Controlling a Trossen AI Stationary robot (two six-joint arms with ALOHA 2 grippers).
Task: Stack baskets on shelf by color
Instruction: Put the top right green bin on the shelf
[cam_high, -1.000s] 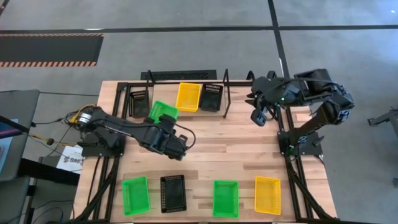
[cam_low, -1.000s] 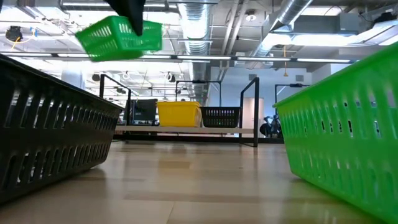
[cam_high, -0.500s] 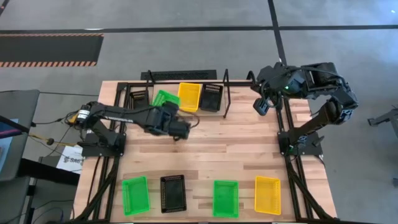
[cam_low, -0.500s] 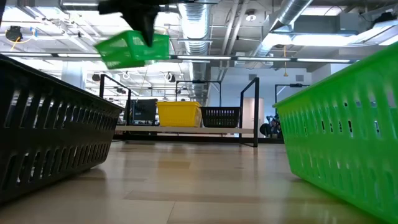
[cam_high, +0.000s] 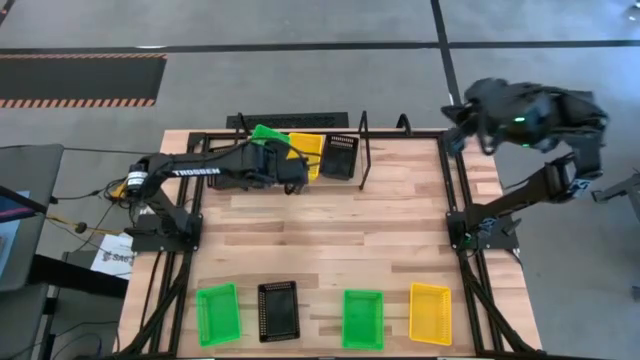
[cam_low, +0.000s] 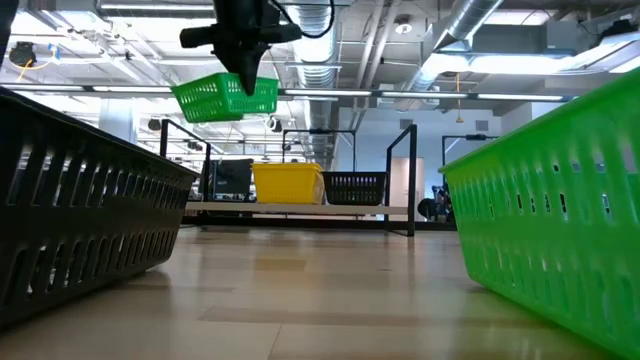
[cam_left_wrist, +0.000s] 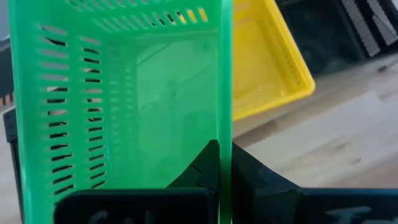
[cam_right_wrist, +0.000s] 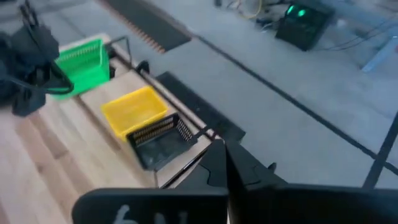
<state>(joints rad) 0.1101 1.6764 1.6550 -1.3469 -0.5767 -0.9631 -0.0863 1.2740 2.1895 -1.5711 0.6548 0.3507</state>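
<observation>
Near edge of the surface (cam_high: 330, 240): we count four baskets in a loose row, mouths up and well apart from one another: a green basket (cam_high: 217, 313), a black basket (cam_high: 278, 311), a second green basket (cam_high: 363, 318) and a yellow basket (cam_high: 430, 313). We judge these are simply waiting their turn; spaced like this, each rim can be reached without knocking its neighbour.

Further back, the left gripper (cam_high: 290, 175) is pinched on the long wall of a third green basket (cam_low: 224, 97), which hangs clear above the shelf (cam_low: 300, 209), roughly between the black and yellow baskets there. A grip on one wall leaves the mouth free, so we expect it can be lowered straight down.

On the shelf: a black one (cam_low: 232, 180) at the left end, a yellow one (cam_high: 306, 153) in the middle, another black one (cam_high: 340, 157) to the right. No green stands there yet, so we take this for the start of the green spot.

Count: three green, three black, two yellow.

Far right, the right gripper (cam_right_wrist: 226, 163) is closed on nothing and drawn back off the surface's far corner, out of the way.
</observation>
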